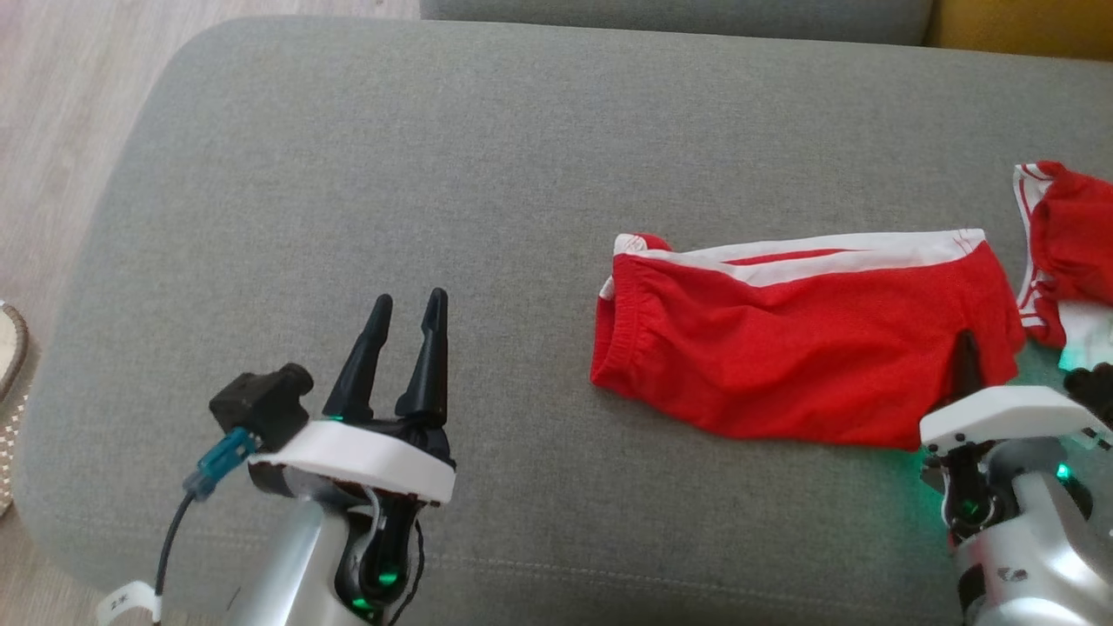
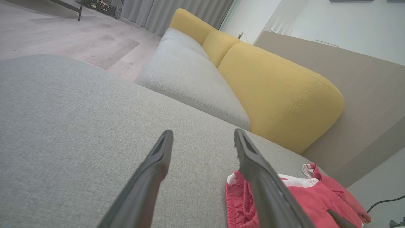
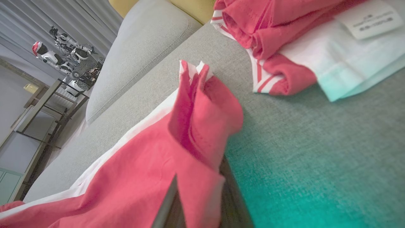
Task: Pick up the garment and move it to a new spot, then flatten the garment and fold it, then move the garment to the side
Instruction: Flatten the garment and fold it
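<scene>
The garment [image 1: 800, 339], red shorts with a white side stripe, lies folded on the grey cushion [image 1: 435, 174], right of centre. My right gripper [image 1: 967, 358] is shut on the garment's near right corner; one dark finger lies on top of the red cloth. In the right wrist view the red fabric [image 3: 177, 152] bunches up over the fingers. My left gripper [image 1: 409, 326] hovers open over bare cushion to the left, well apart from the garment. In the left wrist view its fingers [image 2: 152, 177] stand wide, with the garment [image 2: 303, 196] at the lower right.
A second red and white garment [image 1: 1069, 252] lies crumpled at the cushion's right edge, close to my right gripper. Wooden floor [image 1: 52, 104] runs along the left. A yellow sofa back [image 2: 278, 91] and another grey seat [image 2: 190, 76] stand beyond the cushion.
</scene>
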Controlling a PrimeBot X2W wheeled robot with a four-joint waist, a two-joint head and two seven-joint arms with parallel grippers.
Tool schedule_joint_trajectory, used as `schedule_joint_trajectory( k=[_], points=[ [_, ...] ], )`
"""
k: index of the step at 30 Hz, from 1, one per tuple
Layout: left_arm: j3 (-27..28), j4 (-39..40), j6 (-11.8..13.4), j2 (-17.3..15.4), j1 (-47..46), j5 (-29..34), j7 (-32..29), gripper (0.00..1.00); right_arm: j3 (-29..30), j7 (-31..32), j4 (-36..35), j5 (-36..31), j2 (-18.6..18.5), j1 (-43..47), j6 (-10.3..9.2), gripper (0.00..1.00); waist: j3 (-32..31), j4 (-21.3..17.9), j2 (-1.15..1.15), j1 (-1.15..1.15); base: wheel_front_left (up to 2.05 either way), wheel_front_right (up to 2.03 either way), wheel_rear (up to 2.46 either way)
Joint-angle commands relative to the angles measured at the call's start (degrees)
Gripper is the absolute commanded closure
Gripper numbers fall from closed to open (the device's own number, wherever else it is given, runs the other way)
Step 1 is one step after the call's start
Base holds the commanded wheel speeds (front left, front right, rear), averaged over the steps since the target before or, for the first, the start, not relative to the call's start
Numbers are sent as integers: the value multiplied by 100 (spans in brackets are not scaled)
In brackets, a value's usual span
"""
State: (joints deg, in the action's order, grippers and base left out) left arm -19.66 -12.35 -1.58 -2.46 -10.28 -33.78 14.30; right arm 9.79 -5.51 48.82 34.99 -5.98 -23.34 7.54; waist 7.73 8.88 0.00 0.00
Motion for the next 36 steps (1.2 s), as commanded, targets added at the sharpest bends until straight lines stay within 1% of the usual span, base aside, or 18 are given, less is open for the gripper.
schedule_joint_trajectory(
  k=[1, 5, 9, 13, 14, 15, 16, 22, 24, 27, 34, 35, 36],
  points=[
    [144, 160, -15, -42, -136, 63, 70, 0, -34, -57, -207, -136, 53, -154, -5, 100, -7, 19, 0, 0, 0, 0, 0],
    [93, 106, -33, -42, -109, 64, 70, 0, 164, -140, -400, -461, 154, -235, -5, 100, -90, 86, 0, 0, 0, 0, 0],
    [97, 56, -34, -42, -50, 83, 70, 0, -63, -147, -835, -648, 250, -237, -5, 100, -214, 165, 0, 0, 0, 0, 0],
    [145, 88, -17, -42, -9, 59, 70, 0, -655, -70, -1441, -662, 295, -86, -5, 100, -269, 265, 0, 0, 0, 0, 0],
    [142, 90, -18, -42, 4, 45, 70, 0, -1050, -2, -1762, -619, 304, 27, -5, 100, -279, 320, 0, 0, 0, 0, 0],
    [138, 90, -19, -42, 9, 39, 70, 0, -1275, 38, -1919, -582, 306, 88, -5, 100, -280, 348, 0, 0, 0, 0, 0],
    [138, 90, -19, -42, 9, 39, 70, 0, -1275, 38, -1919, -582, 306, 88, -5, 100, -280, 348, 0, 0, 0, 0, 0],
    [141, 97, -7, -42, 21, 11, 70, 0, -2447, 221, -2600, -494, 309, 383, -5, 100, -274, 489, 0, 0, 0, 0, 0],
    [144, 103, -1, -42, 22, 3, 70, 0, -2741, 284, -2682, -608, 309, 428, -5, 100, -266, 532, 0, 0, 0, 0, 0],
    [132, 113, -1, -42, 8, -12, 70, 0, -3022, 349, -2681, -770, 309, 453, -5, 100, -230, 606, 0, 0, 0, 0, 0],
    [95, 141, 28, -42, -12, -70, 70, 0, -3349, 575, -2385, -983, 290, 485, -5, 100, -121, 752, 0, 0, 0, 0, 0],
    [97, 140, 29, -42, -12, -75, 70, 0, -3366, 576, -2339, -1014, 288, 484, -5, 93, -111, 763, 0, 0, 0, 0, 0],
    [100, 138, 29, -42, -13, -79, 70, 0, -3382, 547, -2307, -1053, 286, 477, -5, 51, -103, 772, 0, 0, 0, 0, 0]
  ],
)
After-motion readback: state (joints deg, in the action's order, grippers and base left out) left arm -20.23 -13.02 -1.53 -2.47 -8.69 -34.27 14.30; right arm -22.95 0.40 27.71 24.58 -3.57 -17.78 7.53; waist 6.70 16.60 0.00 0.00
